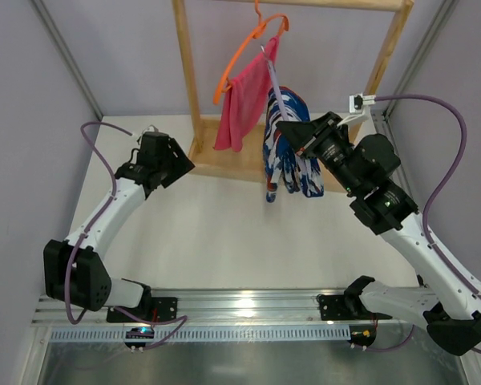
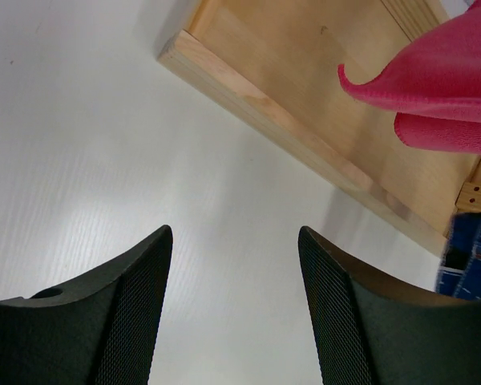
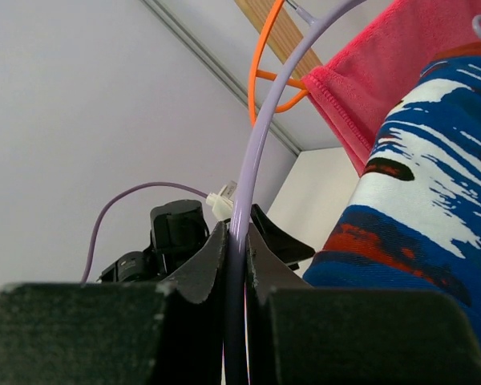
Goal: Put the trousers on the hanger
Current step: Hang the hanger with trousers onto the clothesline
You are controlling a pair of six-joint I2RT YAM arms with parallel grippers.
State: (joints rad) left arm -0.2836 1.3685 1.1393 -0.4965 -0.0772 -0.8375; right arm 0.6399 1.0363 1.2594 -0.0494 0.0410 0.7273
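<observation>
- The right gripper is clamped tight on the thin bar of the hanger, with nothing but the lilac wire between its jaws. The left gripper stands about half open and empty, low over the table, just near-left of the rack base.
- The trousers hang draped over the hanger at the far right of centre. They are just right of the pink cloth on the orange hanger, and their ends dangle towards the rack base.
- Slipping cloth: the trousers are only draped over the bar, not clipped. If the bar tips, the longer side would likely drag the rest off onto the table.
- Twist in the grip: the jaws hold a round, narrow wire well off to one side of the load. The hanger could turn between the pads, swing and shed the cloth.
- Snagging: the lilac bar runs close beside the orange hanger and the pink cloth. A sideways move to the left could catch either one and pull it along.
- Early release: the silver hook cannot be made out, so I cannot tell whether it sits over the top rail. Letting go before it is seated would drop hanger and trousers together.
- No backup: the left gripper is well apart from the trousers, so it could not catch a slide.
</observation>
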